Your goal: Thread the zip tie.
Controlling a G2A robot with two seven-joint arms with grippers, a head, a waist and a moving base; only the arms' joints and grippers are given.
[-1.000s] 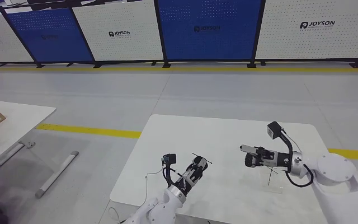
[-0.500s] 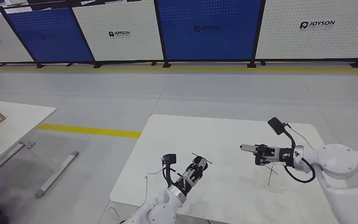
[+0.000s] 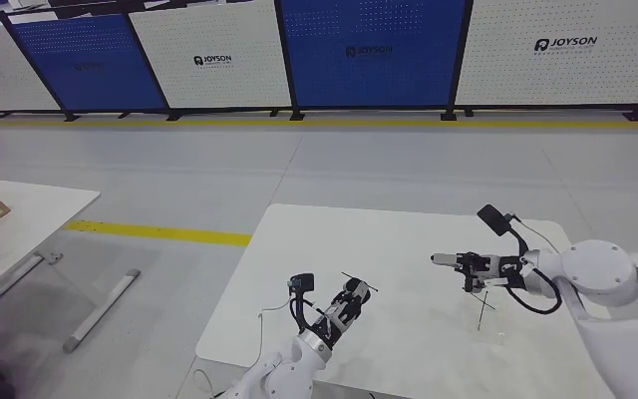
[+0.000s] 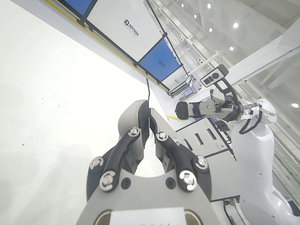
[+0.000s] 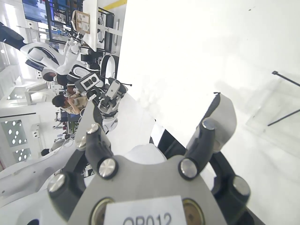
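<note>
Black tie: your left gripper (image 4: 148,112) is clamped on the zip tie (image 4: 148,92), well apart from the clear stand (image 5: 264,118); the thin end pokes free past the fingertips.
Right gripper: your right gripper (image 5: 154,104) hangs near the clear stand, above the table (image 3: 329,234), jaws wide apart with nothing between them.
Clear stand: it carries black strands of a second tie (image 5: 284,78), one ending in a small square head.
Step in hand: by my reading, you are lining the right gripper up on the second tie, so that head and loose end can meet.
Doing it well: bring the fingers down either side of one strand, close to the head, and close gently; the clear stand looks light and could tip or slide. Keep the left grip firm and the free end straight, since a thin tail will wander from a small slot.
Writing: the wall panels (image 3: 558,75) beyond the clear stand bear printed logos, and a white sticker (image 5: 145,211) on the right gripper's base carries cut-off characters; neither bears on the threading.
</note>
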